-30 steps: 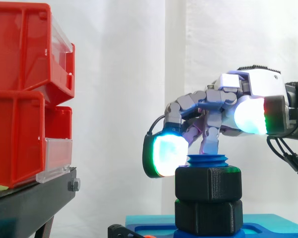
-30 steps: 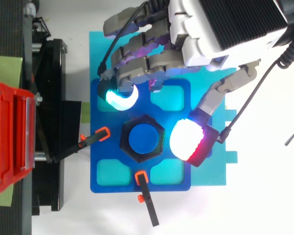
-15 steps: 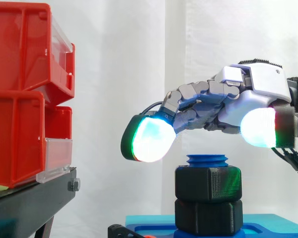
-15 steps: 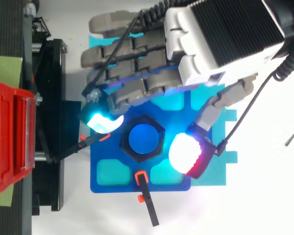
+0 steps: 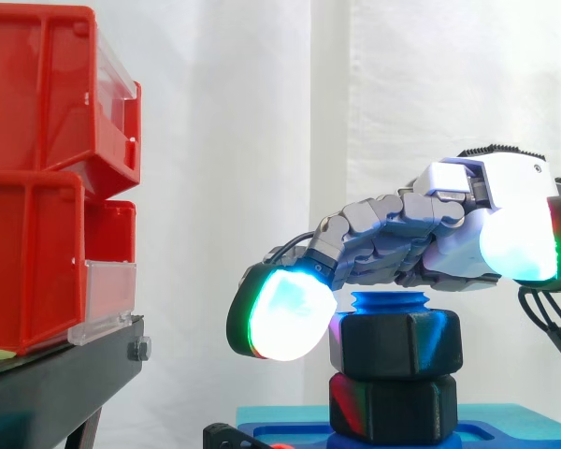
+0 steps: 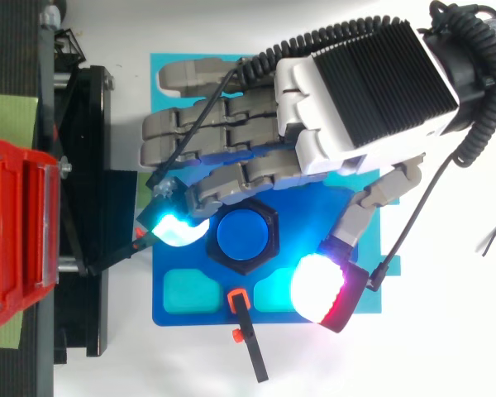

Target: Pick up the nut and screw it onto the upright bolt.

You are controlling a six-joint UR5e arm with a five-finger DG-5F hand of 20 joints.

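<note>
The black hex nut (image 5: 397,342) (image 6: 241,266) sits on the upright blue bolt (image 5: 390,301) (image 6: 241,234), above a second black hex piece (image 5: 393,408). The bolt stands in a blue fixture (image 6: 182,265). My hand (image 6: 355,91) (image 5: 467,253) reaches in from the right and is open. Its straight fingers (image 6: 223,178) lie level along the far side of the bolt top, one glowing fingertip (image 5: 282,318) hanging past the nut's left side. The thumb pad (image 6: 318,289) hovers apart from the nut on its near right. I cannot tell whether the fingers touch the nut.
Red bins (image 5: 47,178) on a black stand (image 5: 56,383) rise at the left. Two orange-tipped black clamps (image 6: 161,231) (image 6: 244,331) hold the fixture on a teal plate (image 6: 351,294). A white curtain hangs behind.
The fingers uncurled from beside the bolt, lifted, then stretched out and dropped level with the bolt top. The thumb swung away toward the near side. The nut looks slightly turned.
</note>
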